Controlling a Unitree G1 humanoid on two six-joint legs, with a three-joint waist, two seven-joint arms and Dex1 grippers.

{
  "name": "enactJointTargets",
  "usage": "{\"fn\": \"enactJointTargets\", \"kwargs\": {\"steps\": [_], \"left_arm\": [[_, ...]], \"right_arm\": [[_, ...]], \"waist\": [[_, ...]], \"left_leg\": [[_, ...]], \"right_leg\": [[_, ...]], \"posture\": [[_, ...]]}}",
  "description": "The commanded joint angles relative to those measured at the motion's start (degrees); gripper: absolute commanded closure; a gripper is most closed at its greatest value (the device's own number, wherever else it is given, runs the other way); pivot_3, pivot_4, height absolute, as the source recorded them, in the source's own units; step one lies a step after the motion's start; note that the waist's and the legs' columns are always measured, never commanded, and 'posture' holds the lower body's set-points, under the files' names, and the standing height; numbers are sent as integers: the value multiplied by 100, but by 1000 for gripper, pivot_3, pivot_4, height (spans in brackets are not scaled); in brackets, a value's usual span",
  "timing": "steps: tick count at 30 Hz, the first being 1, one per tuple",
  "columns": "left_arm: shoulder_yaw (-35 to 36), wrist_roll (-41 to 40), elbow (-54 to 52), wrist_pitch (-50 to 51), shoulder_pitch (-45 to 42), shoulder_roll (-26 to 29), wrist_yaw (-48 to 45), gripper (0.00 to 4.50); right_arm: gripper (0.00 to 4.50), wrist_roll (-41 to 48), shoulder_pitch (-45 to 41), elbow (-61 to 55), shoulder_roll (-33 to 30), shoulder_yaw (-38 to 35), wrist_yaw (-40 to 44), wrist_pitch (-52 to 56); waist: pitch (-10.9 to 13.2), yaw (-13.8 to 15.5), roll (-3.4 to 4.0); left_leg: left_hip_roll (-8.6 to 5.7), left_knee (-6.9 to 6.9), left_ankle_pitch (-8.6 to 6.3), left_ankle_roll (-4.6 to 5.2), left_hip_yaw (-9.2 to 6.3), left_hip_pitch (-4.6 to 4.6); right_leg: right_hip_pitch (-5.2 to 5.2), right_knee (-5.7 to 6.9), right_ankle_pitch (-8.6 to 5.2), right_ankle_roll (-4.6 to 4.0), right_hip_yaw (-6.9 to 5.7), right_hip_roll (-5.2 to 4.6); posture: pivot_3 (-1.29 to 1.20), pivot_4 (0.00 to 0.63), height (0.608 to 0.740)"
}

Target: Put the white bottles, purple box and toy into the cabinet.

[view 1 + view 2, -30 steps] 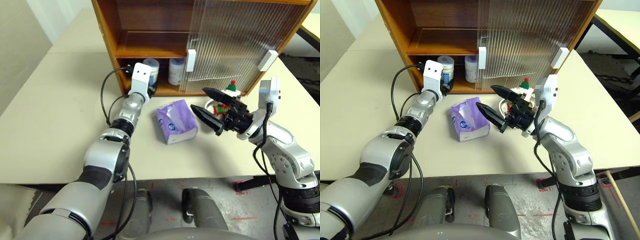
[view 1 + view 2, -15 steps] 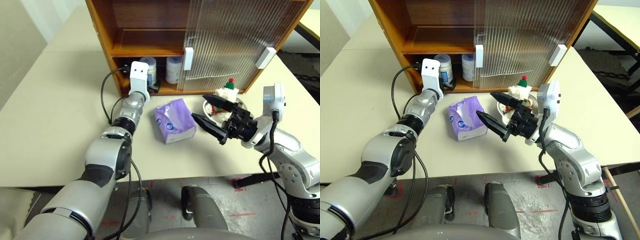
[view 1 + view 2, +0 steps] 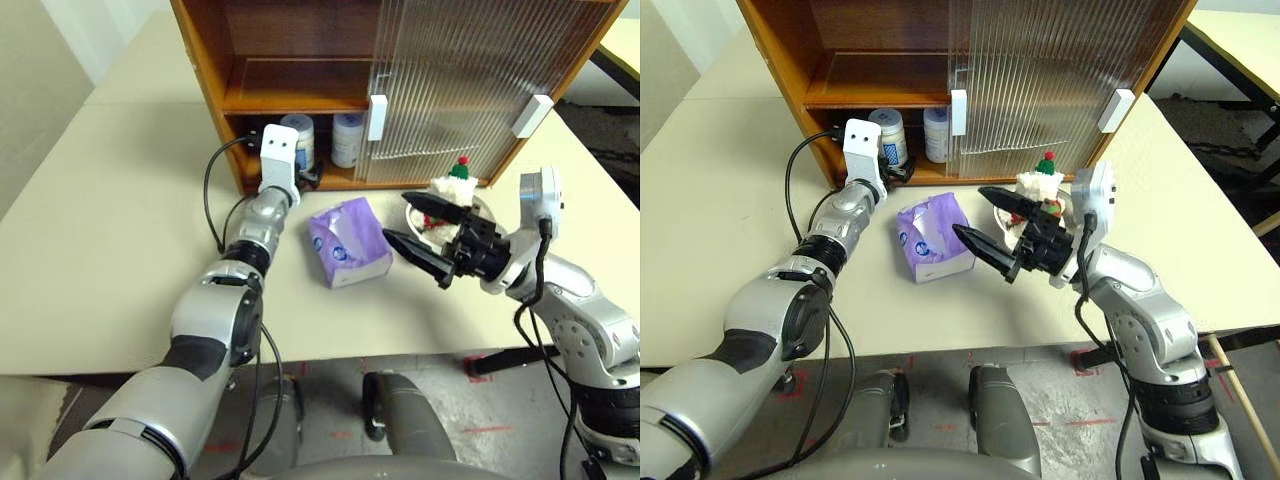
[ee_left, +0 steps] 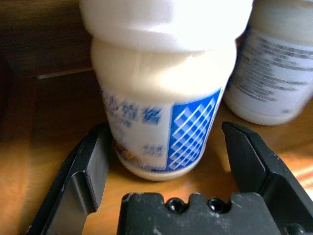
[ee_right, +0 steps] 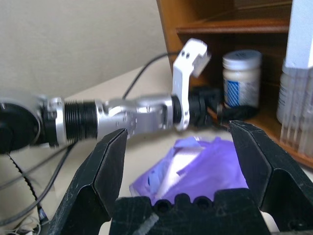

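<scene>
Two white bottles [image 3: 300, 139] stand side by side on the bottom shelf of the cabinet [image 3: 215, 70], in the open left half. The left pincer [image 4: 168, 161] is wide open at the front of that shelf. One bottle stands between its fingers [image 4: 90, 169], with a gap on each side, so it holds nothing. The purple box [image 3: 350, 242] lies on the surface [image 3: 110, 230], just in front of the cabinet. The toy [image 3: 452, 185] sits in a bowl [image 3: 415, 214] beside the box. The right pincer [image 3: 410, 222] hangs wide open and empty above the surface, between box and toy.
</scene>
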Motion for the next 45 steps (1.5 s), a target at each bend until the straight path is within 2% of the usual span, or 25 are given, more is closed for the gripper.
{"fn": "enactJointTargets", "kwargs": {"steps": [1,7,13,18,22,26,32,35,38,45], "left_arm": [[-232,-107,-1122,307,889,-37,-454,25],[-506,-268,-3777,1682,2291,149,-782,25],[-520,-786,-5653,3378,2970,480,-1244,25],[-171,-1493,-6523,4852,3090,668,-1308,25],[377,-2380,-7150,6287,3102,482,-1101,25],[556,-3062,-7749,7610,3260,413,-1043,25],[536,-3539,-8060,8770,3404,273,-872,25],[487,-3509,-7932,8902,3360,177,-739,25],[573,-3502,-7816,8992,3310,39,-575,594],[1251,-3686,-7496,9016,3162,-421,-270,3320]], "right_arm": [[0,39,-38,31,51,111,92,-25],[0,0,-154,226,62,135,257,-90],[0,-81,-262,427,86,166,376,-210],[0,-188,-291,552,88,199,447,-334],[0,-220,-280,566,103,189,455,-384],[0,-225,-235,546,95,177,453,-398],[0,-243,-244,540,106,165,425,-424],[0,-263,-218,519,115,173,420,-443],[0,-285,-216,534,125,165,417,-475],[0,-300,-216,557,127,146,430,-520]], "waist": [[-1,-3,1],[-13,15,13],[-20,12,19],[-27,12,23],[-40,11,23],[-55,7,24],[-97,3,26],[-152,2,36],[-176,2,38],[-205,-2,39]], "left_leg": [[1,-1,0,0,0,2],[3,-2,0,0,0,6],[2,4,0,0,-1,14],[1,7,1,0,-3,12],[0,7,1,1,-2,10],[-3,7,1,1,-3,10],[-7,9,1,1,-3,15],[-10,10,1,0,-4,18],[-11,10,1,0,-4,20],[-13,11,1,0,-5,20]], "right_leg": [[1,0,0,0,1,0],[3,4,2,-4,7,-1],[5,14,8,-6,7,0],[4,16,9,-6,7,1],[4,14,6,-3,9,1],[4,15,4,-2,9,3],[5,20,5,-4,12,5],[7,21,4,-6,12,7],[10,20,3,-9,13,7],[10,21,3,-10,16,7]], "posture": [[-57,113,740],[-36,98,740],[-25,80,740],[-29,64,740],[-34,60,740],[-37,58,740],[-43,55,740],[-55,51,740],[-55,51,740],[-63,45,740]]}}
